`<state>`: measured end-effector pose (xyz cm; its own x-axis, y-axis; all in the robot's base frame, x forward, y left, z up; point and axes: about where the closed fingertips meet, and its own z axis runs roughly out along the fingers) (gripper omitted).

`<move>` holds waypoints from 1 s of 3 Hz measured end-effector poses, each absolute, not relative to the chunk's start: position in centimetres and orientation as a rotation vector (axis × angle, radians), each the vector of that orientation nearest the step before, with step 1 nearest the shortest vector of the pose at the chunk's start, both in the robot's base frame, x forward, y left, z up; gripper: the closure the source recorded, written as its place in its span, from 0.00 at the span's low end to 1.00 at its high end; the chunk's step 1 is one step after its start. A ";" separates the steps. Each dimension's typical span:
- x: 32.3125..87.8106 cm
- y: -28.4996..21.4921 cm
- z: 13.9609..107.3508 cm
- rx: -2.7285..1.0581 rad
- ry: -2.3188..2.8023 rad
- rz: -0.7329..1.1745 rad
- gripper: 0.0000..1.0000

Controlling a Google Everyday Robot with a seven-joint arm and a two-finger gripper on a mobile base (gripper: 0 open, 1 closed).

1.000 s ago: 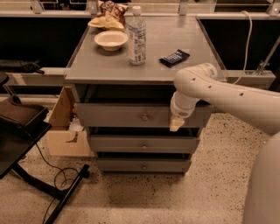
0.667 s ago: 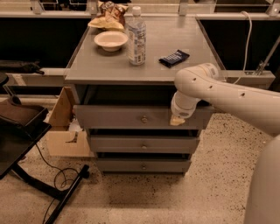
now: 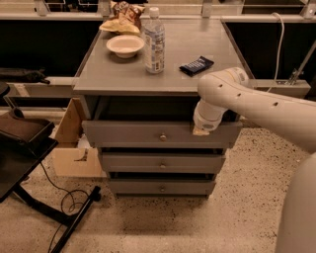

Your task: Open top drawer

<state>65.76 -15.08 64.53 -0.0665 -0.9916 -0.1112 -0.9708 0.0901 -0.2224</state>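
Observation:
The top drawer (image 3: 133,134) is the tallest grey front under the tabletop, with a small round metal knob (image 3: 162,137) at its centre. It stands a little way out from the cabinet, with a dark gap above it. My gripper (image 3: 201,130) points down from the white arm (image 3: 256,106) and rests at the top edge of the drawer front, right of the knob. Its beige tip touches or overlaps the panel's upper rim. The drawer's inside is hidden.
Two narrower grey drawers (image 3: 161,163) sit below. On the grey tabletop (image 3: 98,74) stand a white bowl (image 3: 125,45), a plastic bottle (image 3: 154,40), a dark snack bar (image 3: 196,65) and a chip bag (image 3: 123,12). A cardboard box (image 3: 74,143) and a black stand with cables (image 3: 29,163) are at the left.
My gripper has moved up a little, from the face of the top drawer's front to its upper edge. The drawer front sits slightly further out.

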 end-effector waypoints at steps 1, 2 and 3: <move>65.9 -15.1 65.2 -1.970 2.133 -0.130 1.00; 66.2 -15.1 65.7 -1.970 2.133 -0.130 1.00; 66.2 -15.1 65.7 -1.970 2.133 -0.130 1.00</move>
<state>66.18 -15.08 65.68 -0.0664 -0.9916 -0.1112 -0.9708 0.0900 -0.2223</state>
